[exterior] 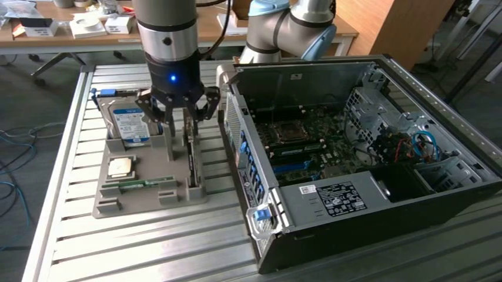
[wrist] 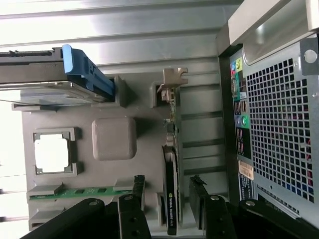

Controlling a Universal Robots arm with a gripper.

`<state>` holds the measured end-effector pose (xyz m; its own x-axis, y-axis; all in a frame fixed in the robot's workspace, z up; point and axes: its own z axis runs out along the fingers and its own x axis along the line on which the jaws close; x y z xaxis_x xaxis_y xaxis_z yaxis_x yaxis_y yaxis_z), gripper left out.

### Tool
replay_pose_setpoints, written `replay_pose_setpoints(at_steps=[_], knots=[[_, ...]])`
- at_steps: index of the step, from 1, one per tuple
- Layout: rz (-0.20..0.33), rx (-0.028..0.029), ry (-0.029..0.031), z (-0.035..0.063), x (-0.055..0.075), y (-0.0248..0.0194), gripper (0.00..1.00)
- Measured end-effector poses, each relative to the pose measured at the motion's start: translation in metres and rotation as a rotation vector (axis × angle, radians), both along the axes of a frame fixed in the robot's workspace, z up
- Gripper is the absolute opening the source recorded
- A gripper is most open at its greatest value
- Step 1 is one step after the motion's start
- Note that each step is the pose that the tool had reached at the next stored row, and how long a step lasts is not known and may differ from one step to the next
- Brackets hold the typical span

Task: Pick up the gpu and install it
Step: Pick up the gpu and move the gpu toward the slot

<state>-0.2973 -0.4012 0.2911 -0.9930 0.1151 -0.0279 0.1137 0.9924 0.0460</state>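
The gpu (exterior: 190, 160) is a thin dark card standing on edge in a slot of the grey holder tray (exterior: 110, 205), its pale metal bracket toward the far end. My gripper (exterior: 182, 119) hangs open just above it. In the wrist view the gpu (wrist: 171, 191) runs lengthwise between my two black fingers (wrist: 132, 204), with a gap showing on each side, and its bracket (wrist: 174, 78) lies at the far end. Nothing is held.
The tray also carries a silver hard drive (exterior: 129, 123) with a blue label, a CPU (exterior: 121, 167) and a green RAM stick (exterior: 141, 184). The open computer case (exterior: 471, 176) stands close on the exterior view's right, motherboard (exterior: 306, 141) exposed. Slatted metal table (exterior: 141, 247) underneath.
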Motion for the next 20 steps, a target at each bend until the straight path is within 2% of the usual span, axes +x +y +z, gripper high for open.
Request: replay_pose_setpoints(at_steps=[12,14,15,16,20], knots=[[0.000,-0.0001,0.0003,-0.0020,0.006,-0.0008,0.49],[0.000,0.0000,0.0002,-0.0020,0.007,-0.0029,0.49],[0.000,0.0000,0.0001,-0.0020,0.008,-0.0117,0.49],[0.000,0.0000,0.0001,-0.0020,0.008,-0.0134,0.49],[0.000,-0.0001,0.0001,-0.0105,0.008,-0.0134,0.49]])
